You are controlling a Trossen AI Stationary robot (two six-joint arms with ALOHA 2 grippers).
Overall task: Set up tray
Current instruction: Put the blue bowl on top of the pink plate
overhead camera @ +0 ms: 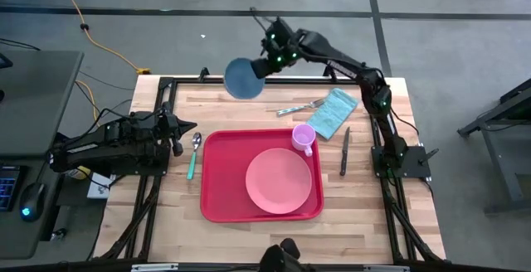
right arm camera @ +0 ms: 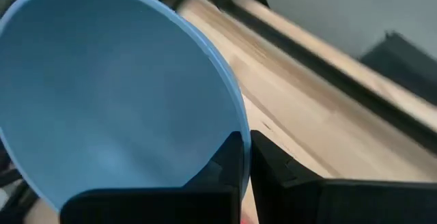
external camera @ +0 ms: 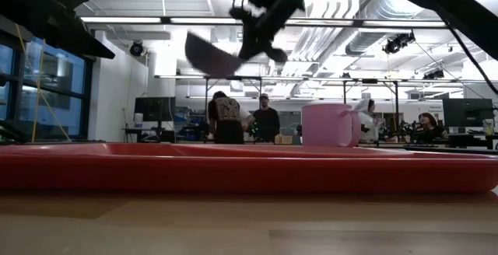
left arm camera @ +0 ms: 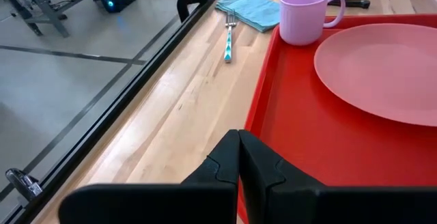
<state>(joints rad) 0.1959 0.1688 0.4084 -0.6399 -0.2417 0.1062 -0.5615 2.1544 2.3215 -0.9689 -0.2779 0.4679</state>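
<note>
The right jaws (overhead camera: 264,66) pinch a blue bowl (overhead camera: 243,78) in the air beyond the tray (overhead camera: 222,181); left jaws (overhead camera: 186,128) closed beside it; plate (overhead camera: 278,180) and mug (overhead camera: 303,137) sit inside; bowl and cutlery remain.

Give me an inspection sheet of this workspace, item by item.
Surface: wooden table, bare at the near edge.
Job's things: red tray holding pink plate and pink mug.
Clutter: spoon, fork, teal napkin, knife beside the tray.
Grippers: right claw raised at the far edge, shut on blue bowl; left claw shut, by the spoon.
Cables: yellow cable on the floor.
Surroundings: people beyond the table.
</note>
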